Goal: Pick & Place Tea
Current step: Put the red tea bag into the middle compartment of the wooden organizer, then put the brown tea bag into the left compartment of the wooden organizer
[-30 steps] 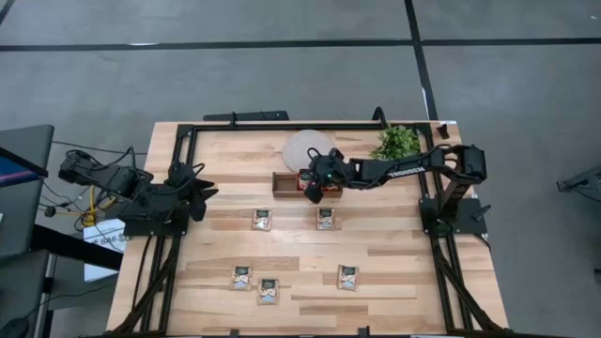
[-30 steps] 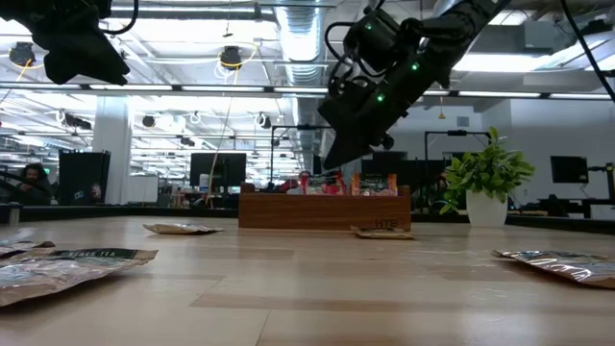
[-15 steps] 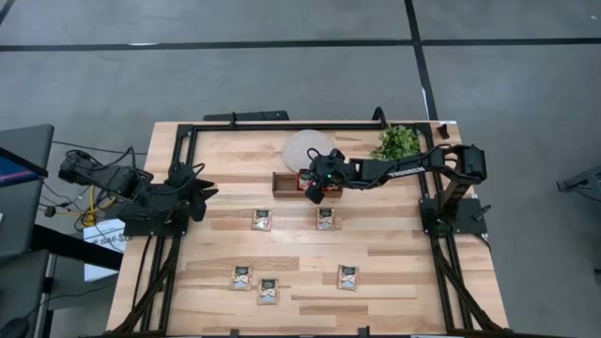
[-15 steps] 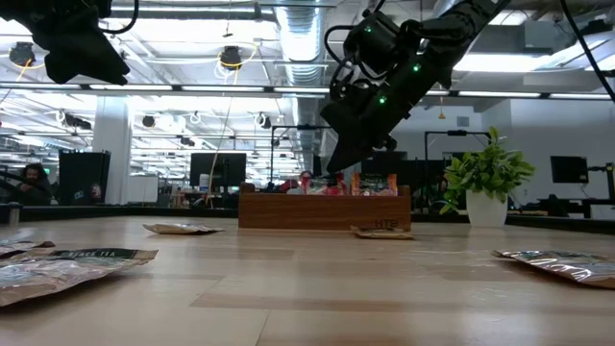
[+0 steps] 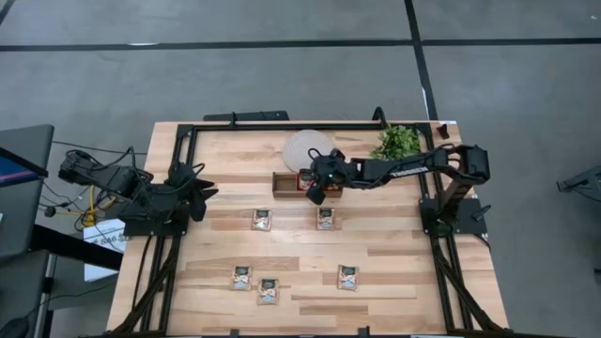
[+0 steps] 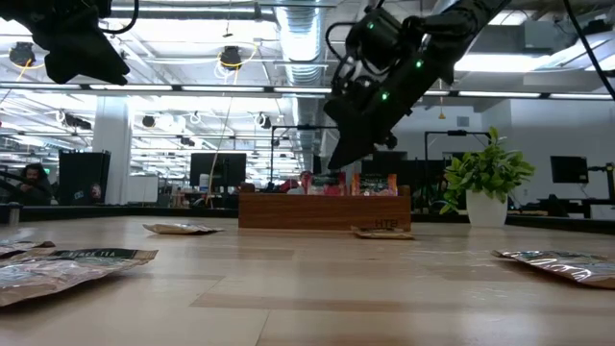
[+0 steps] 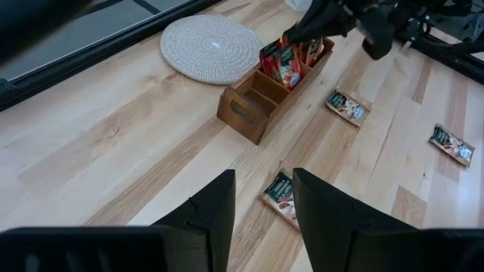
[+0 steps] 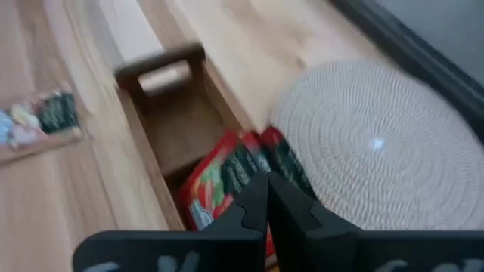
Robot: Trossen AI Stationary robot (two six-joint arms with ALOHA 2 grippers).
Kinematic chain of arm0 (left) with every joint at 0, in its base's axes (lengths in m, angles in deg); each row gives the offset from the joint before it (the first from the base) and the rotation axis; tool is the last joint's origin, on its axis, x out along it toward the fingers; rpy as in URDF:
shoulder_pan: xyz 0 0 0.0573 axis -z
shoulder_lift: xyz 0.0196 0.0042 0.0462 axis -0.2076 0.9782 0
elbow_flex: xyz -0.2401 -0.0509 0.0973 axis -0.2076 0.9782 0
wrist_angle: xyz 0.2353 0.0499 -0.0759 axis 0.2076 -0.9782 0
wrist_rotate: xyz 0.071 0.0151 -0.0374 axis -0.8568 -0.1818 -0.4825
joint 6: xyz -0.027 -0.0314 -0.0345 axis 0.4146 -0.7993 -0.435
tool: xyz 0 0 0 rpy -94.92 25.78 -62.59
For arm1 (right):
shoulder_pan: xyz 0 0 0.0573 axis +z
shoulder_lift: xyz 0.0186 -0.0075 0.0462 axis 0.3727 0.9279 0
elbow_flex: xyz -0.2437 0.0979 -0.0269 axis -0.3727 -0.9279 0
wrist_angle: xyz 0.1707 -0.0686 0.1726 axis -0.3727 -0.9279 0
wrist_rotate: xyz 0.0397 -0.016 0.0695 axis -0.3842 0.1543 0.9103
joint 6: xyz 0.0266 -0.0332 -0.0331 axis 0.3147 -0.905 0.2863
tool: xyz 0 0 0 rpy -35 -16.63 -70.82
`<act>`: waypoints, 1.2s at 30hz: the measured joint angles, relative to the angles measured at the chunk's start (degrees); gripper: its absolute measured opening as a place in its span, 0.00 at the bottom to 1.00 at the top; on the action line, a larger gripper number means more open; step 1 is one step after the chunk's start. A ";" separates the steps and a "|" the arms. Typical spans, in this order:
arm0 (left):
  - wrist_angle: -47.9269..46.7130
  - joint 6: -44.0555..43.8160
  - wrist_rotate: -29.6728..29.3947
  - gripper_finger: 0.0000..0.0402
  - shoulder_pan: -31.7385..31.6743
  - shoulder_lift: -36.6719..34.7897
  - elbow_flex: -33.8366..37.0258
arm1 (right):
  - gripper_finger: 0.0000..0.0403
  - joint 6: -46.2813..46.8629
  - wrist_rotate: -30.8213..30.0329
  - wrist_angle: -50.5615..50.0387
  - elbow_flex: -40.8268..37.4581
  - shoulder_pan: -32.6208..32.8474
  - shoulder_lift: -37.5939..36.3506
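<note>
The brown wooden tray (image 5: 285, 185) stands near the table's far edge, and red tea sachets (image 8: 219, 181) stand upright in it (image 6: 351, 183). Several more pale sachets lie flat on the table, two near the middle (image 5: 262, 220) (image 5: 326, 219) and three toward the near edge (image 5: 348, 277). My right gripper (image 8: 262, 189) is shut with nothing between its fingers. It points down over the tray (image 6: 336, 161), just above the tops of the sachets. My left gripper (image 7: 261, 204) is open and waits high at the table's left side (image 5: 183, 192).
A round woven mat (image 5: 308, 148) lies just beyond the tray and a small green plant (image 5: 396, 143) stands at the far right corner. A black frame rail (image 5: 282, 126) runs along the table's far edge. Bare wood lies between the scattered sachets.
My right gripper has stayed over the tray with its fingers shut, keeping about the same height. The sachets on the table have not moved.
</note>
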 joint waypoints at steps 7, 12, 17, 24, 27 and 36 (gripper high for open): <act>0.01 -0.02 0.00 0.31 0.01 0.00 0.00 | 0.00 -0.99 -0.30 -4.47 1.30 1.37 -6.45; 0.00 -0.04 0.31 0.31 0.01 0.00 0.00 | 0.00 -2.94 5.10 -16.74 2.44 5.68 -14.45; 0.00 -0.02 0.61 0.31 0.01 0.00 0.00 | 0.00 2.45 21.57 -32.43 2.51 12.97 -21.22; 0.00 -0.06 0.10 0.31 0.01 0.09 0.00 | 0.00 14.14 24.18 -43.94 2.49 24.91 -22.09; 0.00 -0.64 -0.26 0.31 0.01 0.09 0.00 | 0.01 16.82 24.09 -43.50 2.50 28.14 -20.05; 0.36 -2.64 -0.28 0.31 0.00 0.11 0.00 | 0.23 18.91 26.64 -42.45 2.46 31.24 -10.23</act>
